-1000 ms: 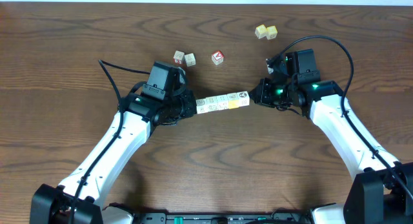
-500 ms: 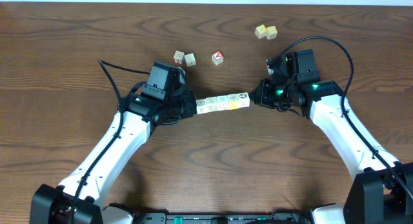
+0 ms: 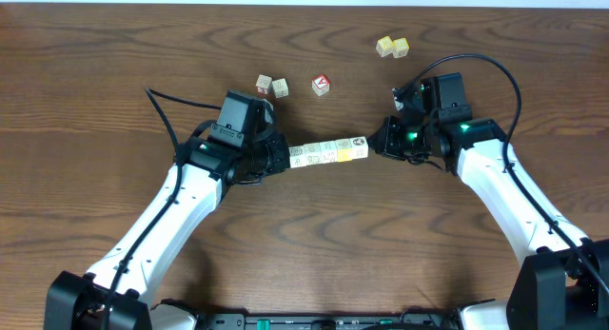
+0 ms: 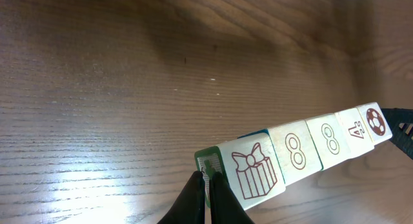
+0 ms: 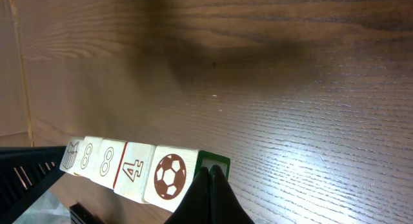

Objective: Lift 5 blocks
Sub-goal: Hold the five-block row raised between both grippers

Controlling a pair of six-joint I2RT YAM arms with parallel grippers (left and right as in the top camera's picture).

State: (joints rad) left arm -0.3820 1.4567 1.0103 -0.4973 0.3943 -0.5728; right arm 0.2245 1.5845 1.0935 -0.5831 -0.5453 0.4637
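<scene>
Nothing moved: row of blocks [image 3: 328, 152] stays pinched end to end.
Left gripper [image 3: 284, 157] and right gripper [image 3: 374, 145] both closed, tips pressing the row's ends.

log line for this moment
blocks: five in row, squeezed endwise | left gripper: shut, at gift end | right gripper: shut, at ball end

Two white robot arms reach forward and bend inward towards each other, the left arm [image 3: 162, 221] and the right arm [image 3: 504, 192] with elbows out. The left gripper [image 3: 284, 157] points right and the right gripper [image 3: 376, 145] points left, tips facing. Both pairs of dark fingers [image 4: 191, 201] are pinched together.
</scene>
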